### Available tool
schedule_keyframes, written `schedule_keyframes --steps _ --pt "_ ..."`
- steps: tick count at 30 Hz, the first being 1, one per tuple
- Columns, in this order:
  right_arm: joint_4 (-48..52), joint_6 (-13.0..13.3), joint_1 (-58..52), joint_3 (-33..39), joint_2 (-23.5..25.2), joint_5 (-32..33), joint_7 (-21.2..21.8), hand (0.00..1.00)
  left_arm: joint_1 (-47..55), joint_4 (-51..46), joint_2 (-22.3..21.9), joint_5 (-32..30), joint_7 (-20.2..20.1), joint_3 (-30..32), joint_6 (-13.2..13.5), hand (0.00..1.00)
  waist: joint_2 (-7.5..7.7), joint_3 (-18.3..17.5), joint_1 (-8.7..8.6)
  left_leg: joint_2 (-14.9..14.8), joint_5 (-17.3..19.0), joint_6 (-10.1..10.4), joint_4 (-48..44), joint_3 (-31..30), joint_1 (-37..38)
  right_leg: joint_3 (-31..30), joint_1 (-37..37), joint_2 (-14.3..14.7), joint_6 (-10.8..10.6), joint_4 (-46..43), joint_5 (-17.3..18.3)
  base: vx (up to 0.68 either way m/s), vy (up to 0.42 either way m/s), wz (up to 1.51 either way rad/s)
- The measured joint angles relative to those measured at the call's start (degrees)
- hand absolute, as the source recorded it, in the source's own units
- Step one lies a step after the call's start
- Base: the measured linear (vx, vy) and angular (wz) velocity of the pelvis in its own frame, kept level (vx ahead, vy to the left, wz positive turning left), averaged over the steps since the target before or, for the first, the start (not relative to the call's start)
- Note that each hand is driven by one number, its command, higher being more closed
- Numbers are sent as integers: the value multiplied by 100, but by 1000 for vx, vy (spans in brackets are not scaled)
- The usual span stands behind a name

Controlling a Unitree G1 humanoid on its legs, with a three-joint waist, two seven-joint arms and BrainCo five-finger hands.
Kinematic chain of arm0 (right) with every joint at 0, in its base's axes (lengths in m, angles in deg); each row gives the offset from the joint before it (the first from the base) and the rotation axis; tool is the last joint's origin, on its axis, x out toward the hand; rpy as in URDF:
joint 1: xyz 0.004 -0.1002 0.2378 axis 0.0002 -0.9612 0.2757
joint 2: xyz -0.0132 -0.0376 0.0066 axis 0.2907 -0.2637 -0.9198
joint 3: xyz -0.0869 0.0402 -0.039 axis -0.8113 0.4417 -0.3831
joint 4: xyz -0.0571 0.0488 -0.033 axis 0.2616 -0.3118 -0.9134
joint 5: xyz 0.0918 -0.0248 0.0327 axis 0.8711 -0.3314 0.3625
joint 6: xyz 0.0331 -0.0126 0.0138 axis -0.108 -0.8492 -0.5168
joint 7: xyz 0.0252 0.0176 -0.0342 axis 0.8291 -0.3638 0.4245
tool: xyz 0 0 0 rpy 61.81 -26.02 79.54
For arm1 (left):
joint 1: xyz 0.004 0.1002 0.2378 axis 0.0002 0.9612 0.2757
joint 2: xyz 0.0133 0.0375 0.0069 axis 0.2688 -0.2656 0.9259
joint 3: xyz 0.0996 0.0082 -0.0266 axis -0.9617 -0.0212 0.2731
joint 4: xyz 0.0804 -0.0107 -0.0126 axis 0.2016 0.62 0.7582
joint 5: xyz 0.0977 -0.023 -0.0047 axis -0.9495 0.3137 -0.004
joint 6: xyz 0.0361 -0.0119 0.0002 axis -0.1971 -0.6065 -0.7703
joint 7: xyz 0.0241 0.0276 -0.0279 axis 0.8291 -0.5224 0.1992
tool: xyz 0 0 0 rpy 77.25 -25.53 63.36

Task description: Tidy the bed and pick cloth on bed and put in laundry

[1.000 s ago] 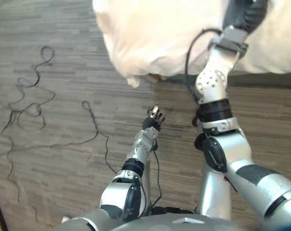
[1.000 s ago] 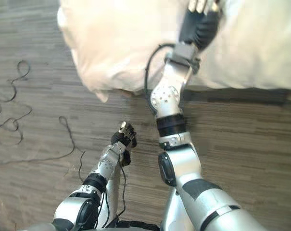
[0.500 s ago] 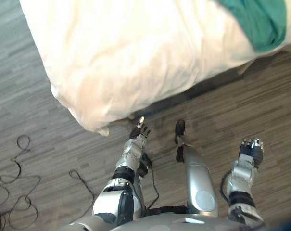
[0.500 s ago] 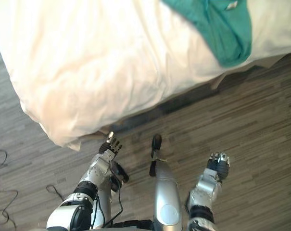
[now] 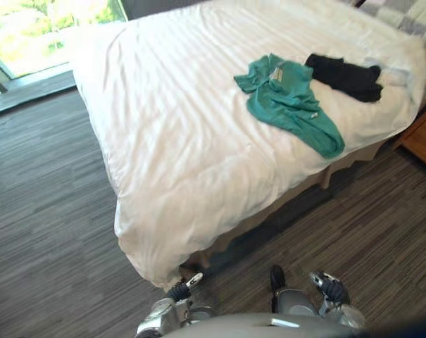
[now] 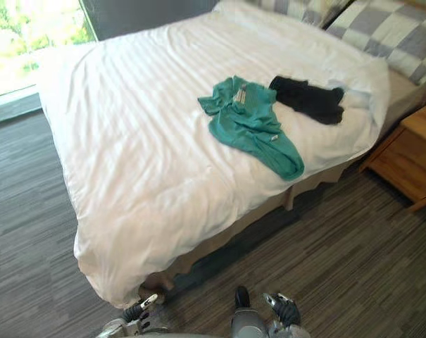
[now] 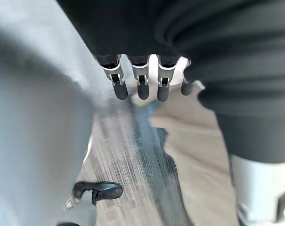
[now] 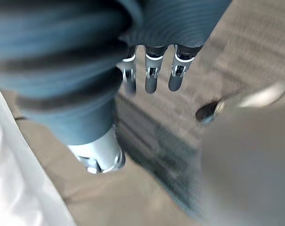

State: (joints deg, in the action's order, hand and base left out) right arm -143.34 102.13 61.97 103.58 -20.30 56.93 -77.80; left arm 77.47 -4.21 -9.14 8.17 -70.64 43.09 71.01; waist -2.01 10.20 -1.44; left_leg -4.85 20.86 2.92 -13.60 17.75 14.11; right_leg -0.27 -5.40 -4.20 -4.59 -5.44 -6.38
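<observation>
A green garment (image 5: 290,102) lies crumpled on the white duvet (image 5: 184,155), toward the bed's right side. Just beyond it rests a black garment (image 5: 344,76), near the pillows. Both my hands hang low by my body, off the bed and over the floor in front of its near corner. My left hand (image 5: 179,290) shows straight fingers (image 7: 140,84) with nothing in them. My right hand (image 5: 330,287) is also open and empty, its fingers (image 8: 151,77) pointing at the floor.
Checkered pillows (image 6: 381,32) sit at the head of the bed. A wooden nightstand (image 6: 410,158) stands to the right of the bed. A bright window (image 6: 29,35) is at the far left. Grey striped floor (image 6: 29,232) surrounds the bed.
The camera has swung up from the floor to the whole bed. My right arm has come off the duvet's edge and dropped to my side, its hand opening. The left hand stays low.
</observation>
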Motion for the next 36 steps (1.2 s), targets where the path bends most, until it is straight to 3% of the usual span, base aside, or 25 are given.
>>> schedule_keyframes --steps 2,4,5,7,8,9,10,11,12,13,14,16,19,20,23,24,27,28,29,30,32,36 --pt "-4 15 -117 84 92 -207 -79 0 72 -10 -23 -56 -2 -3 154 0 -62 -38 -84 -129 -39 -127 286 654 208 1168 -321 -171 667 -700 494 -110 23 -99" --pt "-8 64 -115 85 68 -232 -111 0 129 -30 -38 -27 -5 -16 139 0 -158 -33 -162 -256 -131 -77 385 1096 313 2043 -643 -333 827 -1980 834 9 -7 -130" --pt "-18 91 -175 57 90 -232 -144 0 173 -30 30 -29 -6 -27 130 0 -59 -58 -195 -216 -139 -66 292 1367 361 2390 -601 -435 1011 -2615 1047 66 -41 -160" --pt "-47 117 -202 -34 96 -230 -153 0 96 -34 121 -37 -4 3 114 0 140 -46 -110 -64 -174 -150 40 1470 356 2551 -587 -401 1182 -2440 1057 -5 -82 -162" --pt "-91 177 -133 -176 141 -230 -144 0 -9 -12 194 -106 -1 -12 48 0 330 13 51 95 -105 -484 -262 1228 17 2325 -503 -334 1189 -1745 876 -204 -134 -206" --pt "-150 206 53 -85 9 -223 -81 0 -110 -4 79 -212 -3 -111 33 0 19 -8 93 -7 -729 -640 608 891 -256 2129 -367 11 1072 -1267 882 -264 -148 -205" --pt "-151 202 129 5 -64 -218 -25 0 -96 -67 15 -220 17 -194 33 0 -17 65 45 -51 -693 -251 676 920 -212 2496 -514 -361 1006 -2647 1537 -206 -123 -133" --pt "-164 203 118 39 -31 -214 -8 0 -119 -59 21 -220 24 -272 22 0 -9 62 -6 -23 -711 -233 704 1002 -188 2569 -440 -621 881 -3177 1753 -17 -115 -75" --pt "-169 205 103 115 35 -213 12 0 -123 -9 54 -220 34 -441 -54 0 -24 33 -100 -33 -726 -211 689 1099 -164 2684 -78 -1037 665 -3351 1966 64 -189 -73" --pt "-161 206 48 110 93 -216 48 0 -140 17 82 -211 35 -415 -80 0 132 29 -107 -9 -743 -142 650 1306 -150 2688 142 -1274 362 -3037 1977 67 -165 -81" --pt "-163 202 33 98 98 -228 71 0 -198 22 116 -220 50 -418 -88 0 158 23 -83 -14 -781 -86 668 1348 -147 2690 205 -1136 323 -2833 1994 21 -201 -95" --pt "-143 209 -1 91 110 -197 149 0 -229 17 79 -229 45 -527 -68 0 40 -57 -86 -276 -912 40 738 1398 -133 2768 503 -580 512 -1877 1863 30 -234 -73" --pt "-80 252 1 73 120 -198 248 0 -288 15 21 -227 45 -688 -56 0 122 -107 -129 -423 -1024 173 800 1526 -121 2765 875 -152 489 -741 1648 -17 -215 -48" --pt "-42 262 4 57 121 -203 256 0 -330 10 -58 -228 46 -688 -3 0 96 -107 -126 -447 -1078 225 885 1590 -118 2753 1014 29 487 -223 1409 -77 -131 -31" --pt "19 300 16 -48 120 -224 392 0 -310 -2 -83 -313 60 -662 204 0 103 -124 -102 -478 -1174 246 854 1813 -108 2419 1294 297 491 796 761 -109 -54 -51" --pt "20 301 20 -72 121 -225 414 0 -294 1 -62 -280 72 -656 234 0 115 -125 -83 -465 -1174 246 792 1783 -109 2313 1335 304 500 909 694 -84 -52 -69" --pt "-1 282 99 -212 73 -305 467 0 -111 -84 -9 321 208 -428 470 0 174 -85 1 -425 -973 12 -341 718 -414 1567 1377 204 489 946 662 -47 -60 -106" --pt "-27 279 172 -272 -6 -338 476 0 -18 -85 -58 426 233 -391 594 0 61 -91 110 -360 -719 -97 -658 42 -546 1196 1315 243 467 982 665 -24 46 -152" --pt "-97 261 276 -319 -164 -343 471 0 122 -72 -122 478 234 -417 689 0 -153 -129 107 -314 -559 -78 -694 -435 -620 937 1250 331 453 1039 594 -37 84 -139" --pt "-108 240 282 -324 -197 -341 462 0 166 -66 -139 478 233 -461 701 0 -222 -149 85 -299 -523 -55 -668 -592 -650 868 1233 367 458 1072 541 -33 117 -92" --pt "-109 73 245 -362 -240 -327 409 0 188 -58 -152 490 217 -470 702 0 -259 -166 54 -251 -415 -5 -462 -843 -540 805 1213 389 402 1077 423 -16 129 -17" --pt "-232 -851 214 -340 -166 380 46 0 69 66 -18 560 177 -457 444 0 -129 -144 -13 -80 -421 -60 316 -1140 -192 1121 1279 300 274 1092 228 -73 152 37"
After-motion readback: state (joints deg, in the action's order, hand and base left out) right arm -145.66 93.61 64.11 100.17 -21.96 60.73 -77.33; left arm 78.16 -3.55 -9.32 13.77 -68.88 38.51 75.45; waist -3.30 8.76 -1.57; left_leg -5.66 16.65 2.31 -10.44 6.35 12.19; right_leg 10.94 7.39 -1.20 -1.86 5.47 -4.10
